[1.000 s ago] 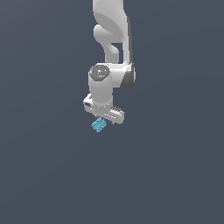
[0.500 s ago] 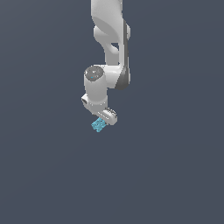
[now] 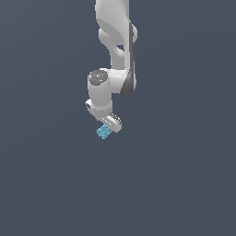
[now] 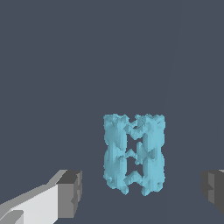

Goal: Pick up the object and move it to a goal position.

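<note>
The object (image 3: 104, 132) is a tiny light-blue, speckled blocky piece lying on the dark grey floor. In the wrist view the object (image 4: 133, 151) looks like a ragged cyan block with a notched seam down its middle. My white gripper (image 3: 109, 126) hangs just above it, reaching down from the arm. The gripper (image 4: 142, 188) is open: one grey fingertip (image 4: 72, 191) and the other fingertip (image 4: 213, 189) stand on either side of the object with clear gaps, touching nothing.
Only the plain dark grey floor (image 3: 184, 184) surrounds the object. The white arm (image 3: 115, 41) rises out of the exterior view's top edge.
The hand has turned about its own axis and shifted slightly toward the exterior view's left, settling low over the object. The object has not moved.
</note>
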{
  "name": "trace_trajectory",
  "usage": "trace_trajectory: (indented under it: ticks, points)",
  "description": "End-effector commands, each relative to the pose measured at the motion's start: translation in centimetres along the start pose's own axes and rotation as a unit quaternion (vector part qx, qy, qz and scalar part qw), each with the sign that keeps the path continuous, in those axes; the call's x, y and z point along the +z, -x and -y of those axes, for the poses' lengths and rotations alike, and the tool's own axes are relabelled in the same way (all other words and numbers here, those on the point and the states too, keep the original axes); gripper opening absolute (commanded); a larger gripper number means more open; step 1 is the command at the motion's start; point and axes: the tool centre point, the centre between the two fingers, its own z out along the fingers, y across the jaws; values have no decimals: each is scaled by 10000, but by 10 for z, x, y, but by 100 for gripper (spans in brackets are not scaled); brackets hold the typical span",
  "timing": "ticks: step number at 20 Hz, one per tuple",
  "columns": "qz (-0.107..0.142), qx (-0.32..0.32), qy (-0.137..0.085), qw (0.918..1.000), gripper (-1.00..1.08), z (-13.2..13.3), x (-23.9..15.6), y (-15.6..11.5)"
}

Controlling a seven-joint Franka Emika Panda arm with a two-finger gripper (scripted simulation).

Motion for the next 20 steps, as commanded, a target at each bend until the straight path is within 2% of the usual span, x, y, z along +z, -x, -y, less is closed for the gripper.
trace_trajectory:
  ticks: [1, 10, 15, 16, 20]
  points:
    - [2, 3, 2, 10000, 100, 0, 4, 0]
    - [-2, 25, 1, 10000, 100, -1, 42, 1]
    - [-2, 28, 1, 10000, 100, -1, 49, 0]
    - [-2, 28, 1, 10000, -100, -1, 49, 0]
    - [-2, 28, 1, 10000, -100, -1, 49, 0]
